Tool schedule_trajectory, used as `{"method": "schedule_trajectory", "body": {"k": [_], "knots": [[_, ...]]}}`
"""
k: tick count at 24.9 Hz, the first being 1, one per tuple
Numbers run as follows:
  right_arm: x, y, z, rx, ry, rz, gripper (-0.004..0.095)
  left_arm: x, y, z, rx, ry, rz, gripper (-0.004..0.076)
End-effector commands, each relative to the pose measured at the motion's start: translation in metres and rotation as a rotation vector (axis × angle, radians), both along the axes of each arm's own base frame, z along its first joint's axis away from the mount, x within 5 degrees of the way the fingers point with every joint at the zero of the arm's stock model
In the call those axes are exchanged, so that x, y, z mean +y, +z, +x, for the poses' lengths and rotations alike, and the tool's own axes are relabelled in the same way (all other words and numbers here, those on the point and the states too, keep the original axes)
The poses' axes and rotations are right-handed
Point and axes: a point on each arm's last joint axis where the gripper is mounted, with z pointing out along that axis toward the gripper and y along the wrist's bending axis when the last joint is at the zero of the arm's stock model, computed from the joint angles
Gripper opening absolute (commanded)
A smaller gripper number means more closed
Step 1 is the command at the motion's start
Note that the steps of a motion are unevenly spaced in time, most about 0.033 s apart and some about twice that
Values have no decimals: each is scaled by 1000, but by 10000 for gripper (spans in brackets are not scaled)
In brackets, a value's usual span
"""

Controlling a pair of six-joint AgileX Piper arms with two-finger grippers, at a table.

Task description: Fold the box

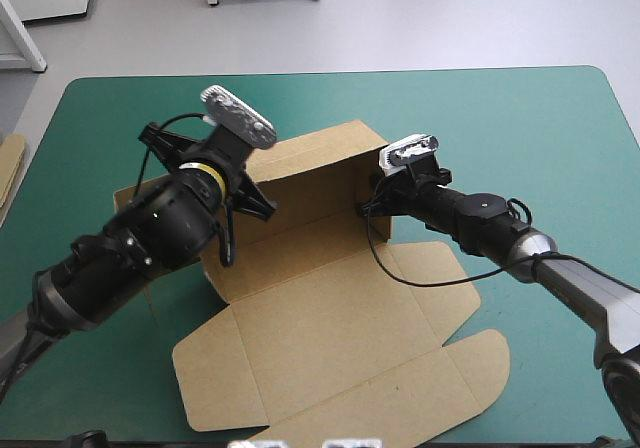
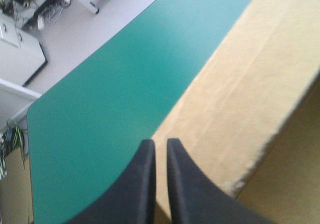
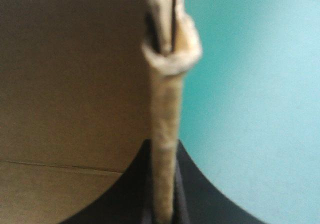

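Brown cardboard box [image 1: 330, 338], a cut sheet half-formed into a tray, sits near the middle of the teal-green table cover [image 1: 520, 138], its lid flat toward the near edge. At the tray's left end the left gripper [image 2: 160, 143], two black curved fingers, appears empty above the board. The matching right gripper [image 3: 162, 149] is clamped on the doubled wall at the opposite end. The step looks like raising and tucking the end walls — next, each likely needs pressing home until it locks. The tray's long axis runs left to right, slightly skewed — right end nearer the far edge, open side toward the near edge.
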Motion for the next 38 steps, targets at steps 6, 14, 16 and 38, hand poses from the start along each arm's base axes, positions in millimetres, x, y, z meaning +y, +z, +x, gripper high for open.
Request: {"method": "schedule_trajectory", "body": {"k": [6, 14, 16, 38], "knots": [[-37, 33, 0, 194, -15, 102, -7, 75, 23, 38, -23, 166, -138, -6], [-61, 74, 4, 282, -9, 69, -8, 134, 38, 51, -25, 298, -294, -7], [-64, 86, 5, 287, 3, 70, -8, 149, 40, 53, -25, 340, -327, -7], [-65, 71, 75, 522, -86, -93, -9, 206, -15, 109, 211, 431, -568, -7]]}}
